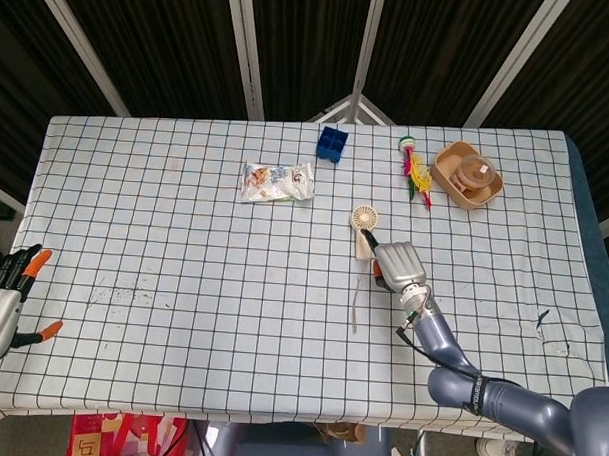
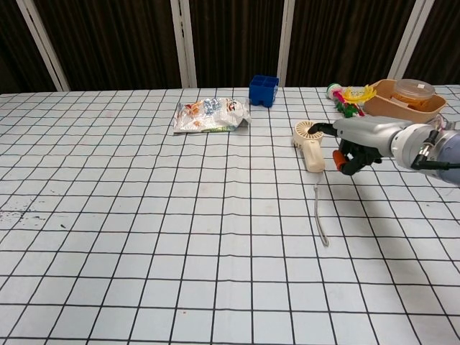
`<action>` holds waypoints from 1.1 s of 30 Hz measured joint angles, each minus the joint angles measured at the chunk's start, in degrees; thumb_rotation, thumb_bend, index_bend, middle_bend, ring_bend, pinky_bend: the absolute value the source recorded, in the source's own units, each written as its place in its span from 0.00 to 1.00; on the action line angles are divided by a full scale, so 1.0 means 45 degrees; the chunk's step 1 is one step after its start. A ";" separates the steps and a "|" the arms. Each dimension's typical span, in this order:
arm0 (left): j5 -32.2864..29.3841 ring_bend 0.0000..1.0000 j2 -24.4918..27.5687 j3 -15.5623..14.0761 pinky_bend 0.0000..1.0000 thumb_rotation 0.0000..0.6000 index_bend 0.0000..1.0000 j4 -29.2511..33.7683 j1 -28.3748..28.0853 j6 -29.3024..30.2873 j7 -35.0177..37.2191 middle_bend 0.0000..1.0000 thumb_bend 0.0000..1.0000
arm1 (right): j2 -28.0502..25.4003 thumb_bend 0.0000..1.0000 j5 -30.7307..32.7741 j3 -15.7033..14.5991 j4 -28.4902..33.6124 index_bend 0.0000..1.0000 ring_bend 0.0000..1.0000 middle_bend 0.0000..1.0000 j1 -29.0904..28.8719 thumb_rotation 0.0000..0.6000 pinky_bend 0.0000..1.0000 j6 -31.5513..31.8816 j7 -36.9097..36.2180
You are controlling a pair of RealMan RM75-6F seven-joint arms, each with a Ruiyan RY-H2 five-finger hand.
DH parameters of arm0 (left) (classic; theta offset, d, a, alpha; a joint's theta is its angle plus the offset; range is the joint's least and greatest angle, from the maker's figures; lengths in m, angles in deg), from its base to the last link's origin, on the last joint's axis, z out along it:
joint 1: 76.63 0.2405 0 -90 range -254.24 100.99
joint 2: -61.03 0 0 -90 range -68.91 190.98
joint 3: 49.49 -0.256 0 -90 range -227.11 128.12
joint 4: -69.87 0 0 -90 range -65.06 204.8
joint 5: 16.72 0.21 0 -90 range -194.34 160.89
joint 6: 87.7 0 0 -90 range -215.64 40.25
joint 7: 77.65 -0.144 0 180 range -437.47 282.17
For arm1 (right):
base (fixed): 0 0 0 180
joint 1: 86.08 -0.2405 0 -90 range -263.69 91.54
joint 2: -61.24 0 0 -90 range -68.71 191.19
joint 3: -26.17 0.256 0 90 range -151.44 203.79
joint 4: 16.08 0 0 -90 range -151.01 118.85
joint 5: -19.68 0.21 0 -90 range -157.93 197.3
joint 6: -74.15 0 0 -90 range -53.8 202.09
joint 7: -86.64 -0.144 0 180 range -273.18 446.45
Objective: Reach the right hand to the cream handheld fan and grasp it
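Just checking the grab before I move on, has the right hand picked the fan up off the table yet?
No, the fan lies flat on the table, with the right hand beside its handle, fingers not closed around it.
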 measured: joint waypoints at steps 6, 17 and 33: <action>0.0000 0.00 -0.0006 -0.0012 0.00 1.00 0.00 0.0039 -0.0010 -0.0022 -0.0040 0.00 0.03 | 0.0037 0.78 0.0302 -0.0149 -0.0214 0.03 0.87 0.81 -0.0013 1.00 0.80 0.0133 -0.0111; -0.0069 0.00 -0.0008 0.0005 0.00 1.00 0.00 0.0037 -0.0045 -0.0097 -0.0028 0.00 0.03 | 0.0182 0.78 0.0519 -0.0276 -0.0367 0.03 0.87 0.81 -0.0193 1.00 0.80 0.0202 -0.0145; -0.0098 0.00 0.0013 -0.0001 0.00 1.00 0.00 0.0047 -0.0044 -0.0115 0.0028 0.00 0.03 | 0.0437 0.78 0.0704 -0.0487 -0.0690 0.03 0.87 0.81 -0.0315 1.00 0.80 0.0137 -0.0266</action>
